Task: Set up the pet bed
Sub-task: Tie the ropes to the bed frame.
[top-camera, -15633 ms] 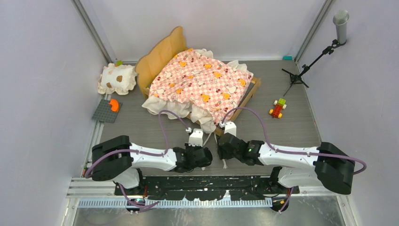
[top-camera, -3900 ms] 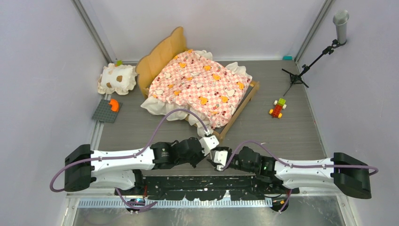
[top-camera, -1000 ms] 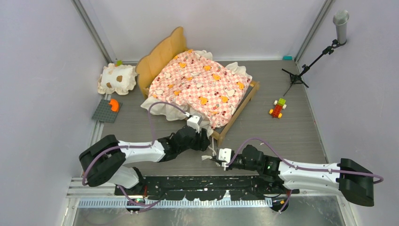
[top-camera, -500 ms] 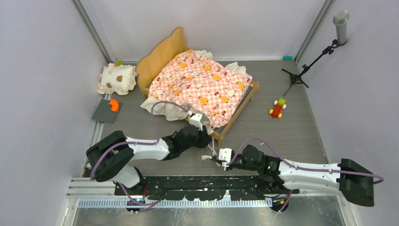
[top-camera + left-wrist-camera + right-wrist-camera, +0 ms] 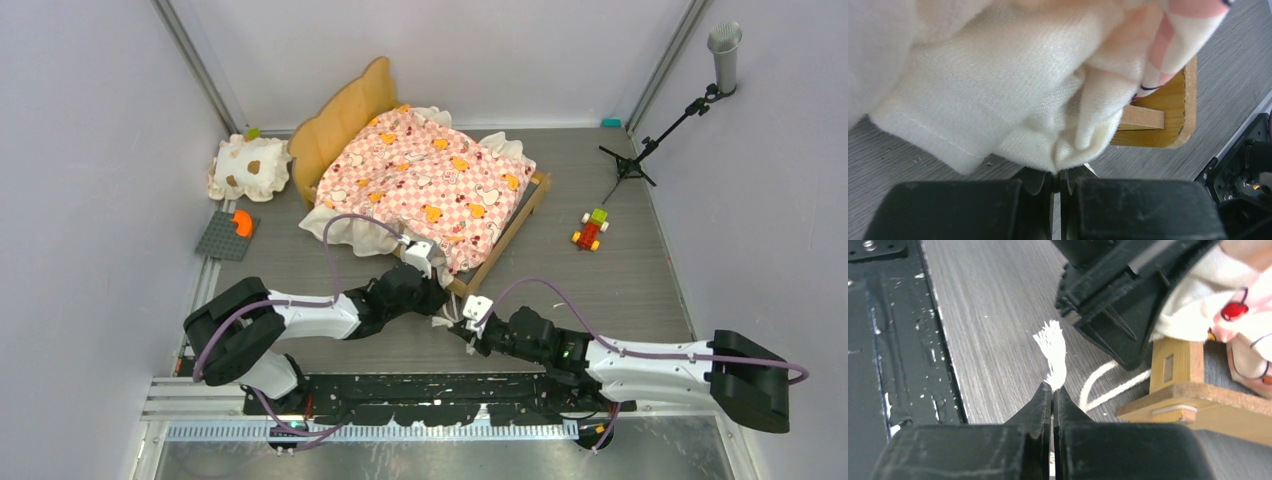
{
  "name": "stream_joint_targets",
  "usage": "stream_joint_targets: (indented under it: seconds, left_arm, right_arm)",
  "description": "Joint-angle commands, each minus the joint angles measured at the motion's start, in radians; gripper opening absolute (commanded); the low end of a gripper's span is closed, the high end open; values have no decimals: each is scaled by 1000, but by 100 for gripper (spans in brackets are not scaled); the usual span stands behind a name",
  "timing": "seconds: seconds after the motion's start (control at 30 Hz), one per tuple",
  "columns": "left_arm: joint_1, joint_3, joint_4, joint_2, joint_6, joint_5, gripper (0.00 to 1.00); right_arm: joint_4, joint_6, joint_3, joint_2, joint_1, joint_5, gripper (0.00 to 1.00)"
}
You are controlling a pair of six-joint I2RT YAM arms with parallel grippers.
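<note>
The pet bed (image 5: 425, 180) stands at the back centre: a light-wood frame with a wavy headboard (image 5: 340, 120), and on it a pink checkered mattress with a cream ruffle. My left gripper (image 5: 441, 300) is at the bed's near corner. In the left wrist view it (image 5: 1057, 172) is shut on a fold of the cream ruffle (image 5: 1013, 100), beside the wooden frame corner (image 5: 1168, 125). My right gripper (image 5: 470, 326) sits just in front of that corner. In the right wrist view it (image 5: 1052, 389) is shut on a white cord (image 5: 1054, 347) with a frayed end, which trails toward the bed leg (image 5: 1178, 360).
A cream spotted pillow (image 5: 250, 168) lies left of the headboard. A grey baseplate with an orange piece (image 5: 228, 235) is near the left wall. A toy car (image 5: 590, 230) and a microphone stand (image 5: 660, 130) are on the right.
My left gripper has closed on the ruffle at the bed's near corner. My right gripper has moved up toward that corner, carrying the cord end.
</note>
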Motion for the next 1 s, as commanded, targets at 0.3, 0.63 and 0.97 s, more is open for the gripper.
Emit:
stream_joint_targets:
  seconds: [0.3, 0.63, 0.97]
  left_arm:
    - [6, 40, -32, -80, 55, 51, 0]
    - [6, 32, -79, -133, 65, 53, 0]
    - [6, 37, -157, -213, 84, 29, 0]
  right_arm:
    - [66, 369, 137, 153, 0, 321, 1]
    - [-88, 502, 239, 248, 0, 465, 1]
    - [-117, 569, 276, 327, 0, 532, 1]
